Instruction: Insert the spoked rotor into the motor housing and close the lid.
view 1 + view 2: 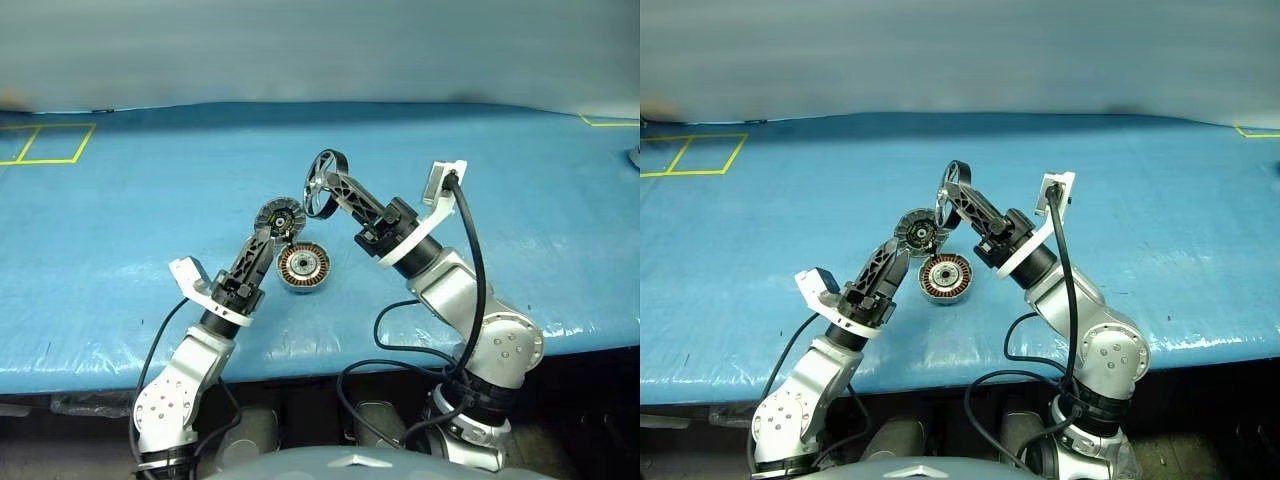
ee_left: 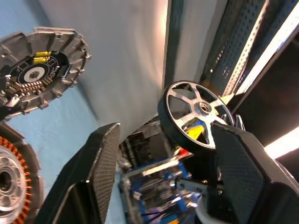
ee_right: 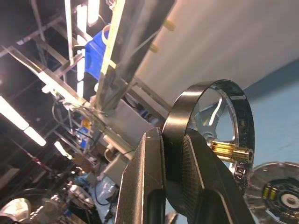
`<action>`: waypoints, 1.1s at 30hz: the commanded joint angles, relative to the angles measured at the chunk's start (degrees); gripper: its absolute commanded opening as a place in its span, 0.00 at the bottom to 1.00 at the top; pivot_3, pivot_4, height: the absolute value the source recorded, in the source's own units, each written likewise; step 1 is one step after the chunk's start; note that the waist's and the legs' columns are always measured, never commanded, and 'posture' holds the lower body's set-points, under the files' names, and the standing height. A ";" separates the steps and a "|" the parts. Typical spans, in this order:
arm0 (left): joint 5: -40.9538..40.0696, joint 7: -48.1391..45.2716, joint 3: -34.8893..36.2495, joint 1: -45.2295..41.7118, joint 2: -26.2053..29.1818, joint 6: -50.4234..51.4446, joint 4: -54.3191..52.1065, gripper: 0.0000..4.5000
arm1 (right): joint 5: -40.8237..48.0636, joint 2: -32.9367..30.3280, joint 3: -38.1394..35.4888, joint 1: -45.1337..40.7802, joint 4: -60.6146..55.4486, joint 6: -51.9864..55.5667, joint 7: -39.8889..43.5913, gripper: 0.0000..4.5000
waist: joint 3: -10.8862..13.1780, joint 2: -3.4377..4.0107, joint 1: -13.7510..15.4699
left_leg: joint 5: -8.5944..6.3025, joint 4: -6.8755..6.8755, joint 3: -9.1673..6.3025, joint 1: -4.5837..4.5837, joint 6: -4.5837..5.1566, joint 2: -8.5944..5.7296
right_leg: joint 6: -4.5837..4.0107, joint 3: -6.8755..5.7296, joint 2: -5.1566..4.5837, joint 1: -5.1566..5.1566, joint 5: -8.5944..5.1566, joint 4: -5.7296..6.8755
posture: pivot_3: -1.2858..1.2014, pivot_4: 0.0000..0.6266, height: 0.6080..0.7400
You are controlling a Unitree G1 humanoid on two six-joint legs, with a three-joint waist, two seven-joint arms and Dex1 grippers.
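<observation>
Left eye view, your inventory: blue table cover [image 1: 120, 260], yellow tape squares [image 1: 45, 143] far corner. R gripper [image 1: 330, 185] jaws clamped on spoked rotor [image 1: 325, 183] rim. L gripper [image 1: 272, 232] jaws spread, lid [image 1: 277, 217] at tips; motor housing [image 1: 303, 266] just beside, on cover.

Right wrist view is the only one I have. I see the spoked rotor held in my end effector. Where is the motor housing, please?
Observer: The motor housing lies on the blue table between the two arms, with its windings facing up.
Operator: Is the left end effector holding the lid?
Observer: No. The left end effector is open, and the lid is beside its tip, not between its fingers.
</observation>
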 commanded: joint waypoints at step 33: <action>-18.33 4.04 -4.13 -2.36 -2.54 1.11 1.40 0.22 | 16.22 -5.26 22.81 10.82 2.66 -17.33 -8.84 0.03 | 0.02 -0.11 0.07 | -0.03 -0.03 0.11 -0.02 0.10 0.02 | -0.29 0.13 0.25 0.02 -0.23 -0.18 | 0.52 0.24 1.00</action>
